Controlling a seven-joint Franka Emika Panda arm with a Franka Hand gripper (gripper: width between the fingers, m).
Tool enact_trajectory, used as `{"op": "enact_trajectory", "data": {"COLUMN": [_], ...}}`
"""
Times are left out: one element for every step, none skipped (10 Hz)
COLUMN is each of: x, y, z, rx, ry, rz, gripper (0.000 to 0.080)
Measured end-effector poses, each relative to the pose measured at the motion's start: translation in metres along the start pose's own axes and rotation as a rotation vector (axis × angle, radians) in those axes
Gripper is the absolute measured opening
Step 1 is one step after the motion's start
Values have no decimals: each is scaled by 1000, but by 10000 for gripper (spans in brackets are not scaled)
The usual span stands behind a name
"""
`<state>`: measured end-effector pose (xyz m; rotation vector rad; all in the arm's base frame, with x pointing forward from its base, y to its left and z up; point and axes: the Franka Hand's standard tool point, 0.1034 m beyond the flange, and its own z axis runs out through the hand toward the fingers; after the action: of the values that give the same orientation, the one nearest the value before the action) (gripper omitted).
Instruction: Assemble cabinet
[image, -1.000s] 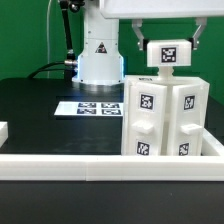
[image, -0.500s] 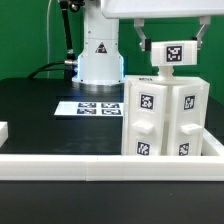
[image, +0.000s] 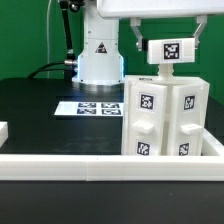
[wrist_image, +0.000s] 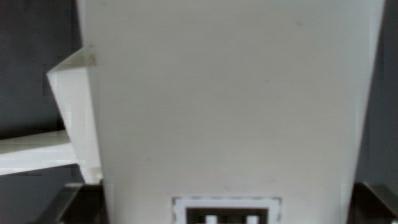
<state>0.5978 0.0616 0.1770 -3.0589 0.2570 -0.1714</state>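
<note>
White plastic: the cabinet (image: 165, 120) looks like a rigid, hollow, fairly light box with smooth faces that are likely slippery.
Place: it stands upright on the black table (image: 35, 110), close to the near edge behind the border rail (image: 90, 163), toward the corner on the exterior view's right.
Gripper: the gripper (image: 168, 47) hangs over the cabinet's top, fingers either side of a small tagged white piece (image: 168, 55). It is pinching the piece.
Hold: the body is probably too wide for the jaws. Take a thin wall edge from above, clear of the knobs.
Risk: it is tall, so a sideways push could tip it.
</note>
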Motion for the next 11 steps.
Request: {"op": "enact_trajectory", "data": {"x": [-3, -4, -8, -11, -10, -11, -11, -13, -12, -9, -7], "y": [4, 5, 4, 4, 4, 4, 4, 0, -5, -9, -9], "z": [0, 1, 3, 4, 5, 5, 6, 10, 14, 15, 15], "rx": [22, 30, 31, 32, 31, 31, 30, 24, 25, 29, 32], "ry": [-21, -33, -50, -61, -61, -61, -61, -51, -25, 16, 35], "rz": [47, 65, 72, 77, 76, 76, 74, 64, 65, 60, 57], "gripper": [560, 560, 560, 560, 560, 560, 560, 561, 561, 561, 561]}}
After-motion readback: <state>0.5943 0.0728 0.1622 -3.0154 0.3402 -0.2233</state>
